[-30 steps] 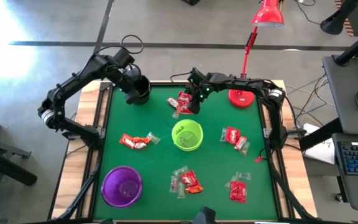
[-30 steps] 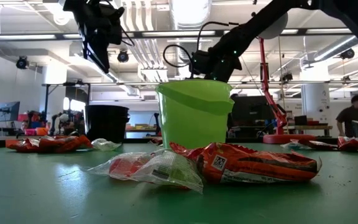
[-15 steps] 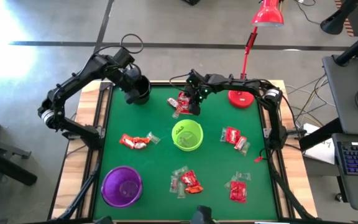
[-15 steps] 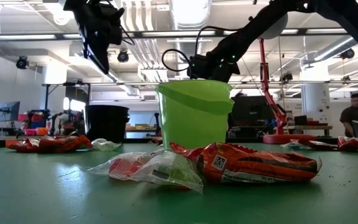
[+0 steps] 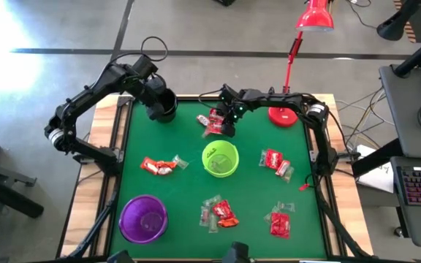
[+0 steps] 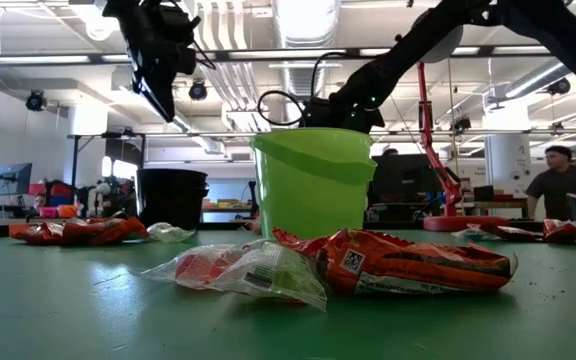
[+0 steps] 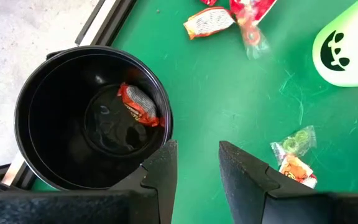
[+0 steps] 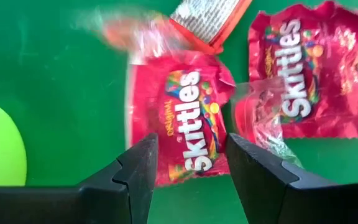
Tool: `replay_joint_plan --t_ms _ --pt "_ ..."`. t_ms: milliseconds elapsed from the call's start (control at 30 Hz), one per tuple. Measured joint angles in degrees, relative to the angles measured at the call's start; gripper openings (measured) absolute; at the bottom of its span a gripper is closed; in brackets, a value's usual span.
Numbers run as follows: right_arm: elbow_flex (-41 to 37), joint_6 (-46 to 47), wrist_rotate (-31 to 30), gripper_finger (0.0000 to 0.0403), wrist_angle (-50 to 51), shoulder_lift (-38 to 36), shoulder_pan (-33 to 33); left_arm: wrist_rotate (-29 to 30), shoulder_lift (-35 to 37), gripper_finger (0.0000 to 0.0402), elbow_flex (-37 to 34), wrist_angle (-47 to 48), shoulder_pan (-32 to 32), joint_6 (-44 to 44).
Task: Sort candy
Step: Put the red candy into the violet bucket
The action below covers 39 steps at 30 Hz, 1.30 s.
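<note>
High view: sorting is judged barely begun. On the table, the black cup is found at the far left corner, the green cup in the middle and the purple cup near left. Most candy is seen unsorted in five loose heaps on the mat; only one orange sweet is seen inside the black cup. The left gripper is held over that cup's rim, jaws parted and empty. The right gripper is poised above the far heap, jaws spread on either side of a red Skittles packet, which is not yet pinched.
</note>
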State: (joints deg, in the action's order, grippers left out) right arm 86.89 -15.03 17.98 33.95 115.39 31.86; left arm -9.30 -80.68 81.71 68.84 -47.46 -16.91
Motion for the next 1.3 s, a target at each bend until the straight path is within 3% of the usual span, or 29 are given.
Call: replay_joint_plan --t_ms 233,600,933,1133,1300 --pt "0.00 0.75 0.01 0.0169 0.05 0.27 0.00 0.40 0.00 0.0100 0.00 -0.37 -0.07 0.00" --pt "-0.26 3.12 0.87 0.0070 -0.16 2.74 0.02 0.40 -0.02 0.0100 0.00 -0.94 -0.07 0.04" --pt "0.20 3.27 0.60 0.0094 -0.02 2.96 0.04 0.39 -0.04 0.0100 0.00 -1.31 -0.07 0.04" --pt "0.20 4.75 0.46 0.0020 0.07 2.80 0.04 0.37 -0.07 0.0100 0.00 -1.67 -0.07 0.04" --pt "0.11 6.38 -0.09 0.0010 0.48 1.94 0.02 0.37 -0.07 0.0100 0.00 -1.58 -0.07 0.04"
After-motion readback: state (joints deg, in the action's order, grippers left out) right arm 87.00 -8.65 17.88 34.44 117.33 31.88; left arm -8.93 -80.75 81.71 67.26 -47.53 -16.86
